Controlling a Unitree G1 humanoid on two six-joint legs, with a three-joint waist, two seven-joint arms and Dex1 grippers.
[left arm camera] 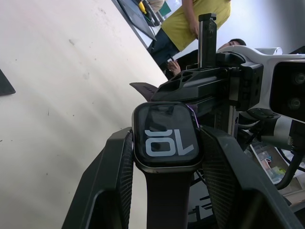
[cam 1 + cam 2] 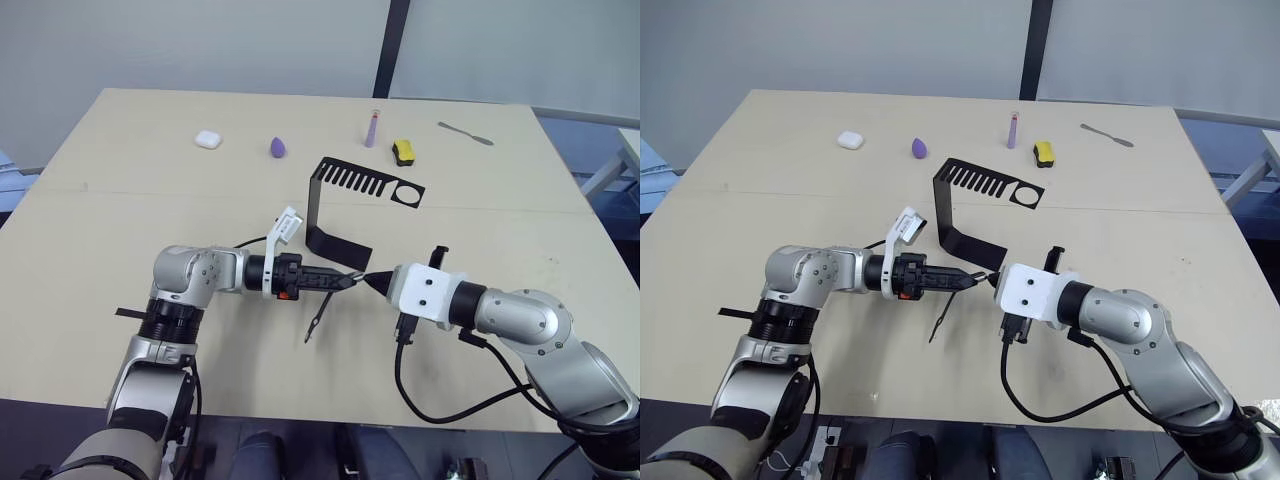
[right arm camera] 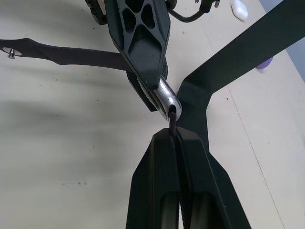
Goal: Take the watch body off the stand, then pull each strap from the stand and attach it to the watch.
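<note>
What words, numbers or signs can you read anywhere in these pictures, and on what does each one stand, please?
"10": pale digits on the dark screen of the watch body, seen upside down in the left wrist view, held between the left gripper's fingers.
Nothing else is readable: the small things at the far edge of the table show no legible marks.

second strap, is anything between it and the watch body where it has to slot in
Nothing visible. The right gripper is shut on the second strap, whose tip already meets the edge of the watch body held in the left gripper. The first strap hangs from the body's other end.
</note>
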